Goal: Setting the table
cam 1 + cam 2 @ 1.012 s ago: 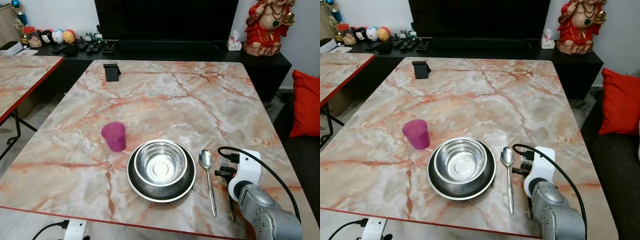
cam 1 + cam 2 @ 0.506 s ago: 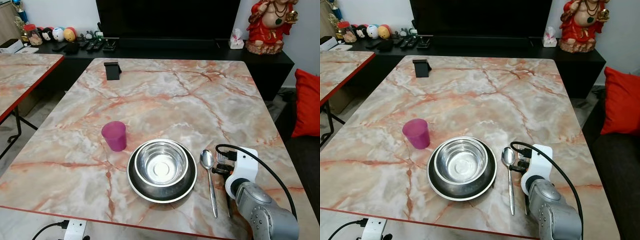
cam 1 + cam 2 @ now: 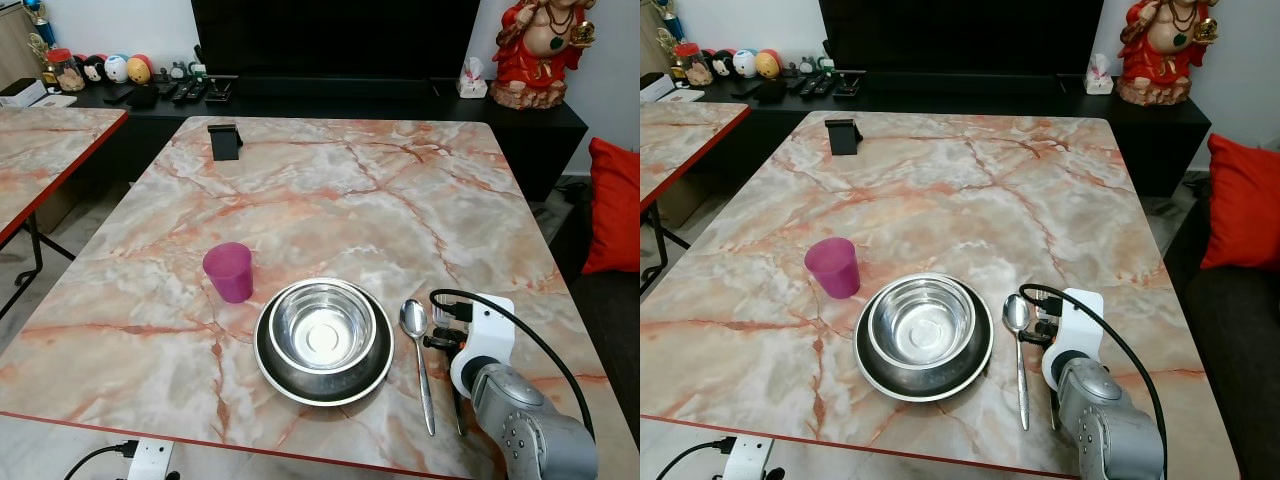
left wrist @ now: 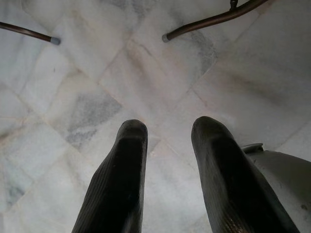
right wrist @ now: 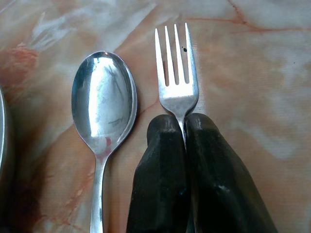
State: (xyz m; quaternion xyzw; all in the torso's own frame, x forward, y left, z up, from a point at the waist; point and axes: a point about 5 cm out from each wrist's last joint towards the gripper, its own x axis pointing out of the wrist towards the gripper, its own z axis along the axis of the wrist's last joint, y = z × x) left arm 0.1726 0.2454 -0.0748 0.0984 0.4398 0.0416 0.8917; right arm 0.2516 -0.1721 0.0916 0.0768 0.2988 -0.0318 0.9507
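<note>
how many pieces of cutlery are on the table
2. A spoon lies just right of the steel bowl. A fork lies beside the spoon on its right, its neck pinched by the right hand.

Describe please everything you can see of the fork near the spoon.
The fork is shiny silver metal with four straight tines and a small dark speck near one tine. It lies flat on the marble table, parallel to the spoon and apart from it, on the side away from the bowl. The right gripper is shut on its neck; its handle is hidden under the fingers.
</note>
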